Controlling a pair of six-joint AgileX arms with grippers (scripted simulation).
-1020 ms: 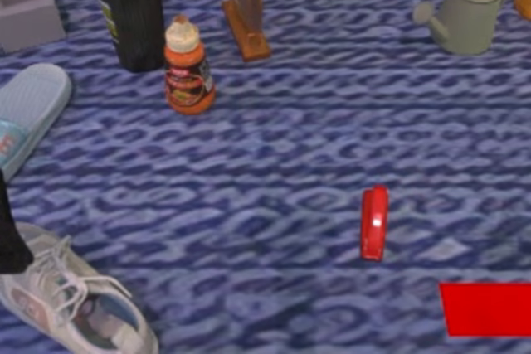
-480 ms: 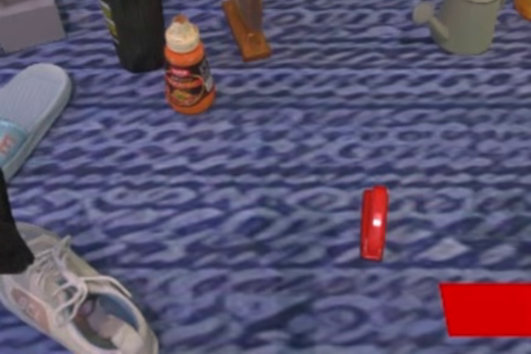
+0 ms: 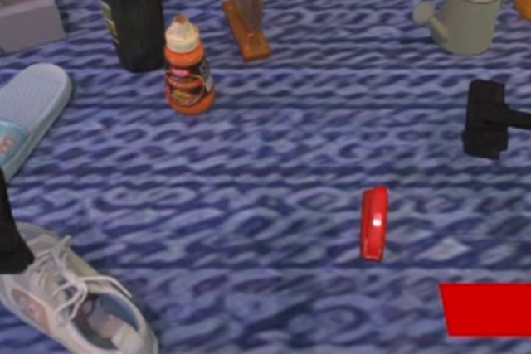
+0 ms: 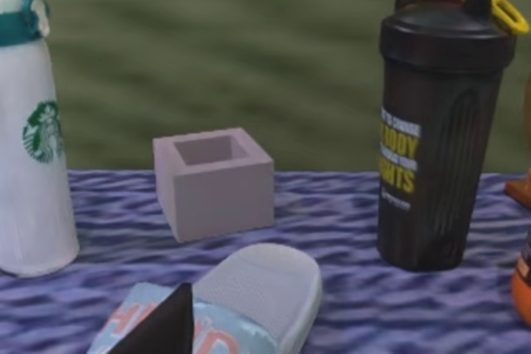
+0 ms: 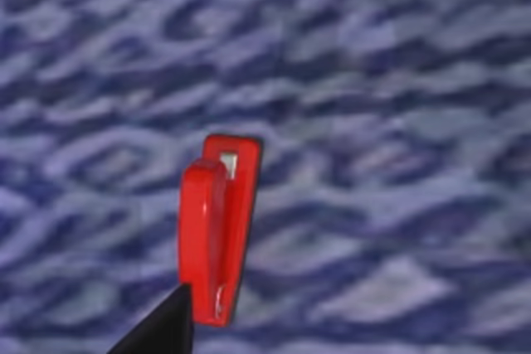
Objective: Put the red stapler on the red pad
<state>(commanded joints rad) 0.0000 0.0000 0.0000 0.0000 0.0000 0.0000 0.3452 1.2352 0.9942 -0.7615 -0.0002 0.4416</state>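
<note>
the red stapler [image 3: 374, 223] lies flat on the blue patterned desk [image 3: 315, 122], right of the middle and toward the near edge, its long side running roughly front to back. nothing holds it. the red pad [image 3: 487, 309] sits in the near right corner, near the stapler but clearly apart from it, and bare. so we judge the task barely begun: the stapler is not yet gripped, lifted or carried, and all of that is left.

our right gripper [image 3: 485, 119] hangs over the right edge of the desk, beyond the stapler and well apart from it; we cannot tell whether its fingers are apart or together. in the right wrist view the stapler [image 5: 216, 228] lies squarely below, with only a dark fingertip [image 5: 162, 329] showing. our left arm [image 3: 10, 230] sits parked at the left edge, by the white sneaker [image 3: 75, 300]; we cannot tell its hand's state either.

as for containers: the grey open box [image 4: 213, 180] at the far left corner looks empty as far as we can see in. the black shaker [image 4: 436, 122] beside it is capped with a yellow-looped lid, and the orange bottle [image 3: 187, 66] is capped too. the grey watering can [image 3: 469, 12] at the far right edge shows a pale opening; what is inside we cannot say. a white tumbler [image 4: 33, 130] is lidded.
</note>
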